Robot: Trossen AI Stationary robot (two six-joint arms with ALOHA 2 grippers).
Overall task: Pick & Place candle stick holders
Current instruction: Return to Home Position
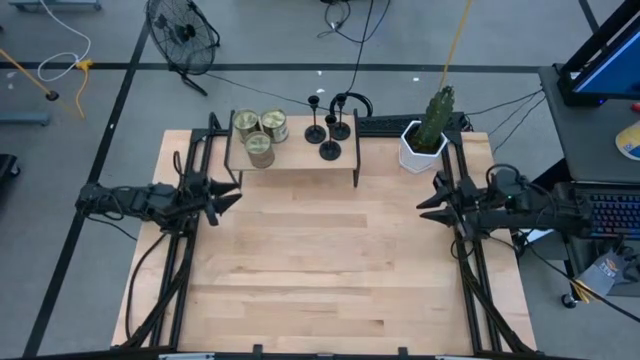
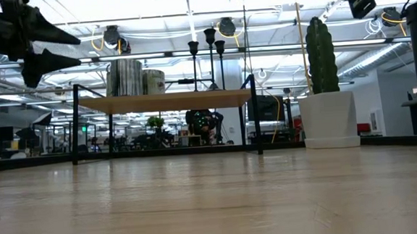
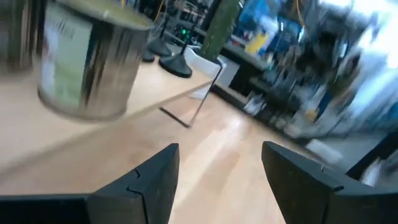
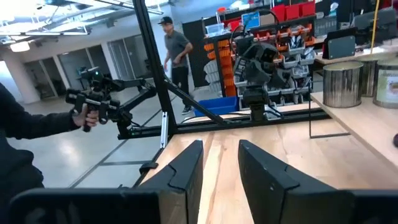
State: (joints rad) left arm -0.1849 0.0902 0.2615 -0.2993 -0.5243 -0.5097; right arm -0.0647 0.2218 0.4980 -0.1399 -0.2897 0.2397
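sitting on the little wooden shelf at the far edge of the table are all three black candle stick holders, upright and bunched close together at its right end. three greenish-gold tins take up the shelf's left end. a cactus in a white pot stands just right of the shelf. left gripper hovers over the table's left side, fingers spread wide, holding nothing. right gripper hovers over the right side, fingers parted by a narrower gap, also empty. a person stands out in the room beyond.
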